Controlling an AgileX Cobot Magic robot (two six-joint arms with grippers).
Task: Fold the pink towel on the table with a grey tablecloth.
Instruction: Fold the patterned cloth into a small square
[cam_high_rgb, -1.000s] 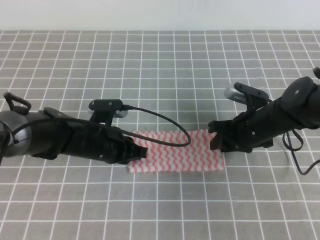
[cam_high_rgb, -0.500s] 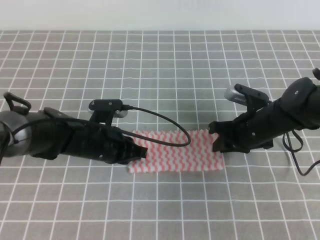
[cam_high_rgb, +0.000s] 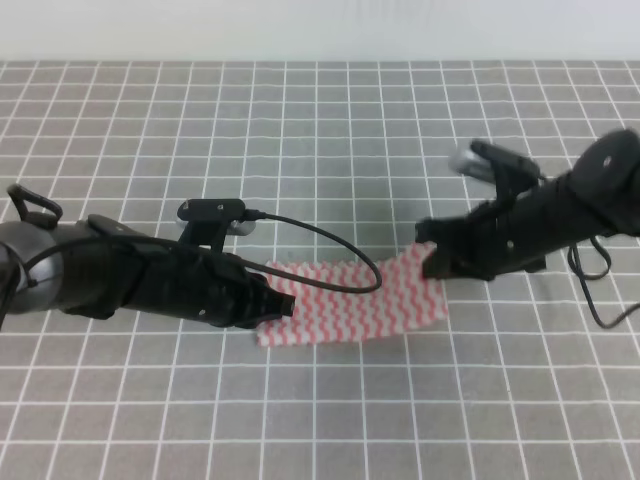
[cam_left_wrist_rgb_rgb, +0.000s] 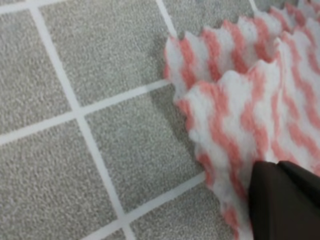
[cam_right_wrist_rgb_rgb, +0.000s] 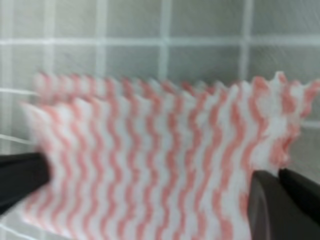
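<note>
The pink towel (cam_high_rgb: 350, 305) lies as a doubled strip on the table with a grey tablecloth (cam_high_rgb: 320, 150), with two jagged layers showing in the left wrist view (cam_left_wrist_rgb_rgb: 240, 100). My left gripper (cam_high_rgb: 283, 303) is at the towel's left end, and its dark fingertip (cam_left_wrist_rgb_rgb: 285, 200) is shut on the edge, low on the cloth. My right gripper (cam_high_rgb: 432, 260) is shut on the towel's right end and holds that end raised off the table. The right wrist view shows the striped towel (cam_right_wrist_rgb_rgb: 165, 165) stretching away from the fingertip (cam_right_wrist_rgb_rgb: 280, 205).
A black cable (cam_high_rgb: 330, 240) runs from the left wrist camera mount (cam_high_rgb: 212, 212) in an arc over the towel's back edge. The grid-lined cloth stretches in every direction around the towel. A white wall edge runs along the far side.
My right gripper has risen and drawn slightly back, lifting the towel's right end off the table. The left arm and the towel's left end have not moved.
</note>
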